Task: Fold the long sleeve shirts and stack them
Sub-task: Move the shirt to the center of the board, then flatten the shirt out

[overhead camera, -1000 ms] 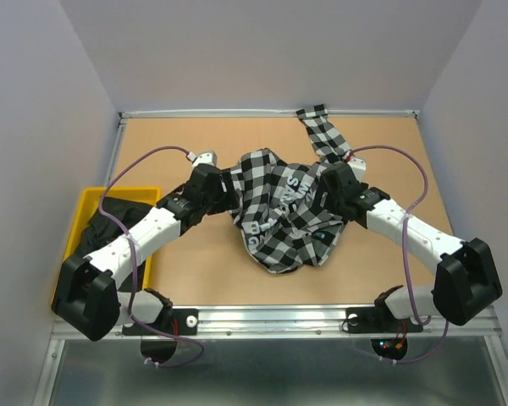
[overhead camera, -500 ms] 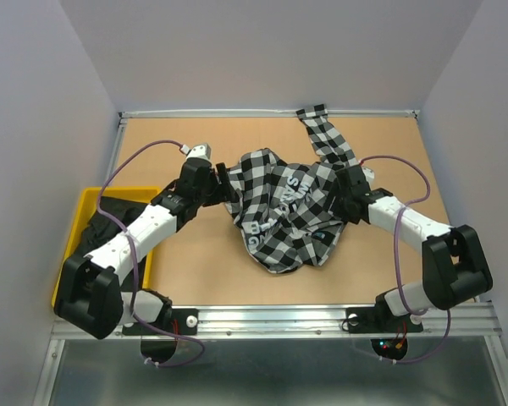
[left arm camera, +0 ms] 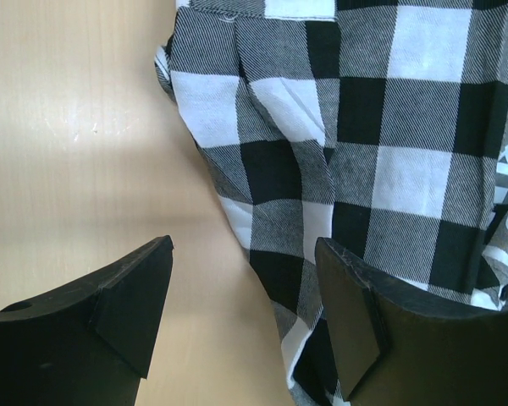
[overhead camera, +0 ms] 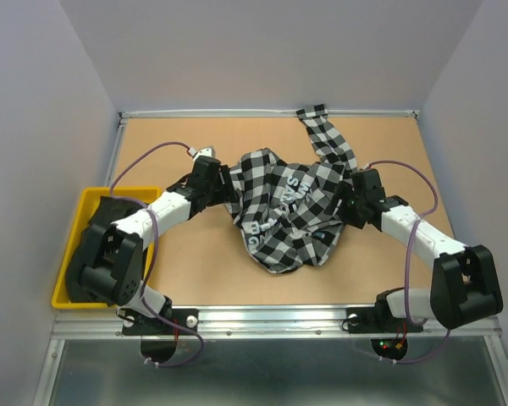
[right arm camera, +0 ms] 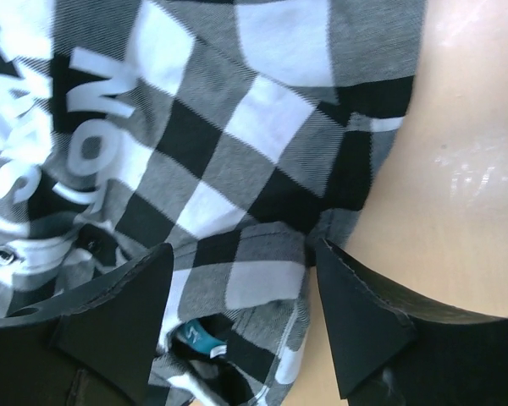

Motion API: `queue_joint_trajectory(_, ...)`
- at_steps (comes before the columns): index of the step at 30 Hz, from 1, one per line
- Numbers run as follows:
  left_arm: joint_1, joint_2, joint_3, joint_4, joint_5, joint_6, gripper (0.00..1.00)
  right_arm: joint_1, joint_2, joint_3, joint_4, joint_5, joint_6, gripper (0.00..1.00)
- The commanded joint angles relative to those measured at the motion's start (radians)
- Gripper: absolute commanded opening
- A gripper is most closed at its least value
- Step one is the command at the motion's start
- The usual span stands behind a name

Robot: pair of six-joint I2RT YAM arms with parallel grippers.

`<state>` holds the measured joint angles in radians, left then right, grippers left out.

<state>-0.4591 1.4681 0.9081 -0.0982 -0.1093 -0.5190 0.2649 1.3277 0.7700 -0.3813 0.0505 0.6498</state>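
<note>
1. Checked shirt (overhead camera: 284, 211) lies crumpled in a heap at the middle of the worktop (overhead camera: 195, 271), with one sleeve (overhead camera: 326, 135) trailing to the far edge. The black shirt (overhead camera: 106, 211) sits in the yellow bin (overhead camera: 68, 262) at the worktop's left edge, partly hidden by the left arm.
2. Left gripper (left arm camera: 241, 254) is spread at the heap's left side and holds nothing. One finger is over bare worktop and the other over the cloth, with the shirt's edge between them. Closing here could catch only the outermost fold, so a pull would likely slip free or drag the whole heap instead of spreading it.
3. Right gripper (right arm camera: 241, 249) is spread too, low over the heap's right side. A checked fold lies between its fingers and a teal label (right arm camera: 199, 338) shows near them. Layers overlap there, so a pinch may take several at once, and lifting would then bunch the shirt rather than open it.
4. If the two grippers pull on parts that do not match across the garment, the shirt may twist and the band of white lettering (overhead camera: 292, 199) would end up skewed.
5. A hard tug could whip the trailing sleeve under the body, or leave it out of easy reach at the far edge.
6. Fingers pressed too low might scrape the worktop and miss the cloth altogether.
</note>
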Motion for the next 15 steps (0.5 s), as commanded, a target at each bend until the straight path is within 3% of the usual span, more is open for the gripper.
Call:
queue_joint_trajectory(1, 0.025, 0.052, 0.058, 0.072, 0.0, -0.029, 0.79, 0.002, -0.036, -0.04, 0.015, -0.109, -0.026, 0.74)
queue_joint_trajectory(10, 0.06, 0.231, 0.11, 0.147, 0.062, -0.09, 0.74, 0.002, 0.016, -0.058, 0.024, -0.155, 0.007, 0.72)
queue_joint_trajectory(15, 0.066, 0.287, 0.124, 0.164, 0.082, -0.11, 0.68, 0.002, 0.042, -0.049, 0.039, -0.144, 0.01, 0.61)
